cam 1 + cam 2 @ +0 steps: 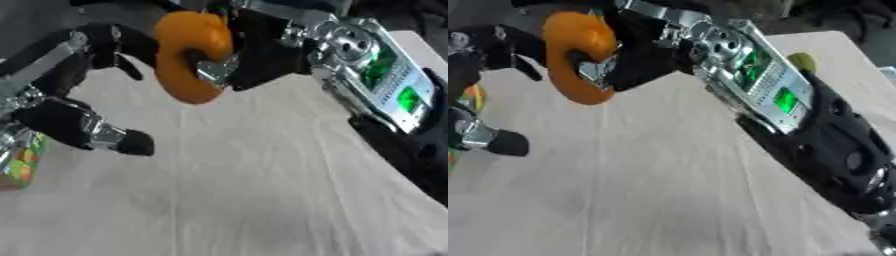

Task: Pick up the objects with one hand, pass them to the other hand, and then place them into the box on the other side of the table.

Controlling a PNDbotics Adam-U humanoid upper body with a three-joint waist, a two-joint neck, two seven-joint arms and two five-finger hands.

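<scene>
Right hand (229,64) curled on orange ring-shaped object (188,52) at upper left, left hand (83,127) open, partly cut off by frame edge.

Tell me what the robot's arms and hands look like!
They are mostly black with shiny silver metal joints. The right hand sits on a forearm bearing a pale panel with glowing green patches and a round silver disc. The left hand has chunky black fingers with silver bands and rounded black tips.
</scene>
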